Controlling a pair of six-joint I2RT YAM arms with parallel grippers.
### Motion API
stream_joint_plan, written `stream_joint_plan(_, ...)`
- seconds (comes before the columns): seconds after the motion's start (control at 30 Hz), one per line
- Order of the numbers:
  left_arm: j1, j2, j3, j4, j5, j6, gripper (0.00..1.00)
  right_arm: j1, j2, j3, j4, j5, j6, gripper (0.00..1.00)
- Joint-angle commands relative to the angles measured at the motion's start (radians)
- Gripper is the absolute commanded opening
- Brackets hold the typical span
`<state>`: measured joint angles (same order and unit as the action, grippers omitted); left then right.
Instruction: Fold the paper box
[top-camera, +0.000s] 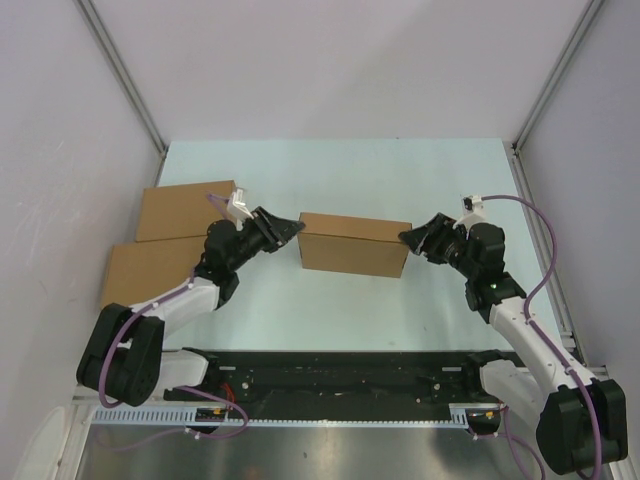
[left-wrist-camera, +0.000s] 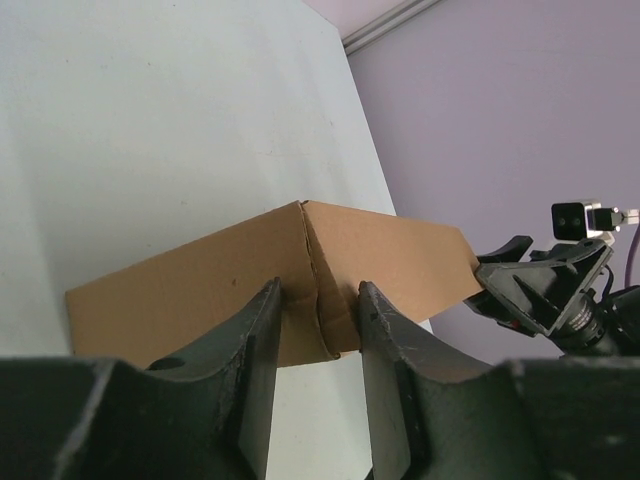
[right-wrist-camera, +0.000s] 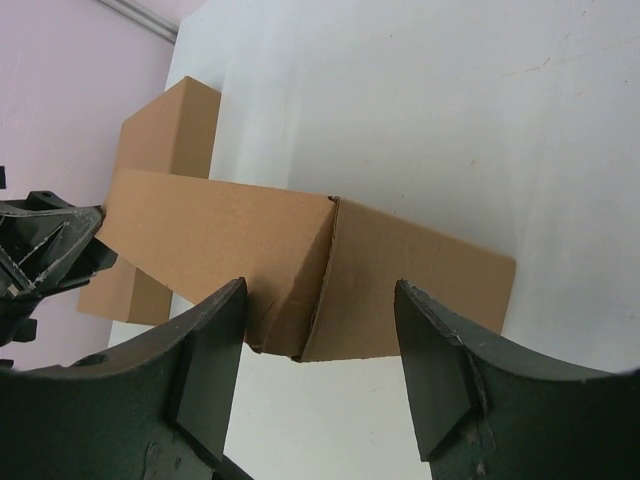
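Fingers (left-wrist-camera: 255, 370) at both paper box (top-camera: 354, 243) ends

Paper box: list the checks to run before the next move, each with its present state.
1. No flap sticks up from the paper box: ok.
2. The left gripper sits astride the box's near corner: ok.
3. The left fingers actually press the cardboard: cannot tell.
4. The right gripper is open, jaws wide around the corner at the other end: ok.
5. The two finished boxes lie apart from the paper box: ok.
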<state>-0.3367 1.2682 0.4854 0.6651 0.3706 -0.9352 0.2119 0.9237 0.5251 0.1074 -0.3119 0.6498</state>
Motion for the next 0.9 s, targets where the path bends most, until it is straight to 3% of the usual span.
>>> stream_joint_plan(0.0,0.004,0.033,-0.036,-0.098,0.002,0.015,0.38,-0.005,-0.011,-0.014,-0.074,0.03,-0.042,0.65)
stream_joint_plan(0.17,0.005,0.02,-0.039,-0.104,-0.002,0.016,0.38,-0.009,-0.032,0.021,-0.084,0.046,-0.029,0.76)
stream_joint_plan(0.5,0.007,0.005,-0.019,-0.134,0.001,0.035,0.39,-0.045,0.018,0.087,-0.058,0.0,0.008,0.76)
stream_joint_plan(0.77,0.007,0.002,-0.007,-0.148,0.004,0.045,0.39,-0.045,0.037,0.082,-0.077,0.003,-0.007,0.62)
stream_joint_plan(0.87,0.007,0.002,-0.008,-0.145,0.002,0.045,0.39,-0.046,0.033,0.069,-0.069,0.008,-0.006,0.52)
